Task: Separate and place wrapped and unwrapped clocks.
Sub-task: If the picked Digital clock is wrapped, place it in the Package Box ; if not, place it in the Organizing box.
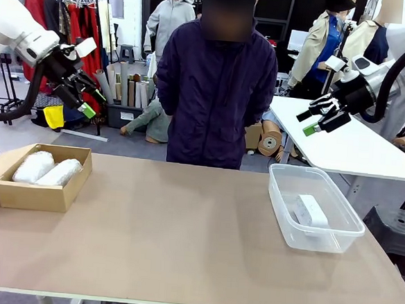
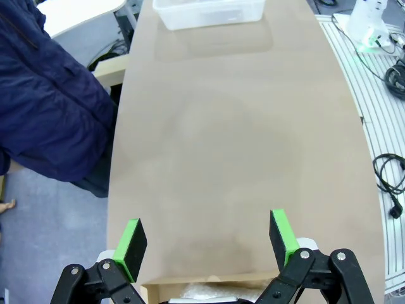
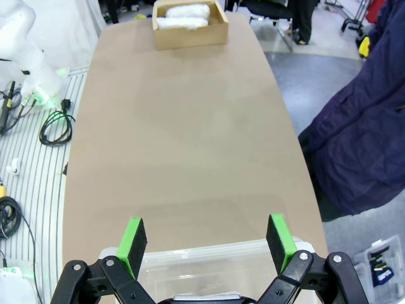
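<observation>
Plainly, the brown table (image 1: 182,248) takes up most of the room in front, its wide middle bare from the near edge to the far one. At its left end, close to the far-left corner, sits a cardboard box (image 1: 36,192) with two bubble-wrapped bundles (image 1: 47,170) lying side by side inside. At the right end stands a clear tub (image 1: 322,233) holding the bare white clock (image 1: 311,210); the tub comes close to the right edge. A person in a dark jacket (image 1: 216,90) stands at the far edge, about midway along. The left gripper (image 1: 81,91) hangs in the air above the box, fingers spread and holding nothing; the right gripper (image 1: 320,115) hangs likewise above and beyond the tub, also spread and holding nothing. Behind are a clothes rack (image 1: 66,10) at left, and a white table (image 1: 349,145) at right. Cables (image 3: 57,123) trail on the slatted metal platform beside the table's near side.
</observation>
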Action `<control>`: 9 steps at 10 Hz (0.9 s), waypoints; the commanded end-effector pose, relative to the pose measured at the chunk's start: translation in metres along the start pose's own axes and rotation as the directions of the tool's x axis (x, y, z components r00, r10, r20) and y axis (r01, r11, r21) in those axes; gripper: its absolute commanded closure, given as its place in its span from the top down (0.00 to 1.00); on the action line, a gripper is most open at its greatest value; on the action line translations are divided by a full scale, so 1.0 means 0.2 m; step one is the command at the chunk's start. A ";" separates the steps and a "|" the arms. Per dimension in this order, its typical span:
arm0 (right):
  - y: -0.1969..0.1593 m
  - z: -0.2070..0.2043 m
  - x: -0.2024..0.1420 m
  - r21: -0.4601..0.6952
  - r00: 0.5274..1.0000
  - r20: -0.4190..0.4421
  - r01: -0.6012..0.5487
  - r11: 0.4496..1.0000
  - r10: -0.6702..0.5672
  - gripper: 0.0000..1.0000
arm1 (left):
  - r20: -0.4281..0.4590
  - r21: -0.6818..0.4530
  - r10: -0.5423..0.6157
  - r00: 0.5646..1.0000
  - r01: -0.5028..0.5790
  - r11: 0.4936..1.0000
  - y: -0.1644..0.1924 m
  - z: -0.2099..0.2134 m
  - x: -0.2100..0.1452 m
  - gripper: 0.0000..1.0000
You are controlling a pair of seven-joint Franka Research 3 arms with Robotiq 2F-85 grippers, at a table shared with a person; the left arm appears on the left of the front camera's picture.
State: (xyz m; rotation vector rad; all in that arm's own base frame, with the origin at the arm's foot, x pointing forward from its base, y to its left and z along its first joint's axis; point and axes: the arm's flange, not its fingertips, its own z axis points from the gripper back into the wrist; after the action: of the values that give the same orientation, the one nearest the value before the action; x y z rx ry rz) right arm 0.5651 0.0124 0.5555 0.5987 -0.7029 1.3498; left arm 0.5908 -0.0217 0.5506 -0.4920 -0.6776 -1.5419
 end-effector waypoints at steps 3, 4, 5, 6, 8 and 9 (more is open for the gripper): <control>0.01 0.00 0.01 0.001 1.000 0.000 -0.005 1.000 0.005 1.00 | -0.002 0.000 -0.014 1.000 0.014 1.000 0.00 0.00 0.00 1.00; 0.01 0.00 0.01 0.001 1.000 0.000 -0.005 1.000 0.005 1.00 | -0.002 0.000 -0.014 1.000 0.014 1.000 0.00 0.00 0.00 1.00; 0.01 0.00 0.01 0.001 1.000 0.000 -0.005 1.000 0.005 1.00 | -0.002 0.000 -0.014 1.000 0.014 1.000 0.00 0.00 0.00 1.00; 0.01 0.00 0.01 0.001 1.000 0.000 -0.005 1.000 0.005 1.00 | -0.002 0.000 -0.014 1.000 0.014 1.000 0.00 0.00 0.00 1.00; 0.01 0.00 0.01 0.001 1.000 0.000 -0.005 1.000 0.005 1.00 | -0.002 0.000 -0.014 1.000 0.014 1.000 0.00 0.00 0.00 1.00; 0.01 0.00 0.01 0.001 1.000 0.000 -0.005 1.000 0.005 1.00 | -0.002 0.000 -0.014 1.000 0.014 1.000 0.00 0.00 0.00 1.00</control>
State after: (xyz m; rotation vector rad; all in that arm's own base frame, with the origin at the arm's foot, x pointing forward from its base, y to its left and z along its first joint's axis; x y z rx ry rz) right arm 0.5651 0.0124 0.5555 0.5987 -0.7029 1.3498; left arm 0.5908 -0.0217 0.5506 -0.4920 -0.6777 -1.5421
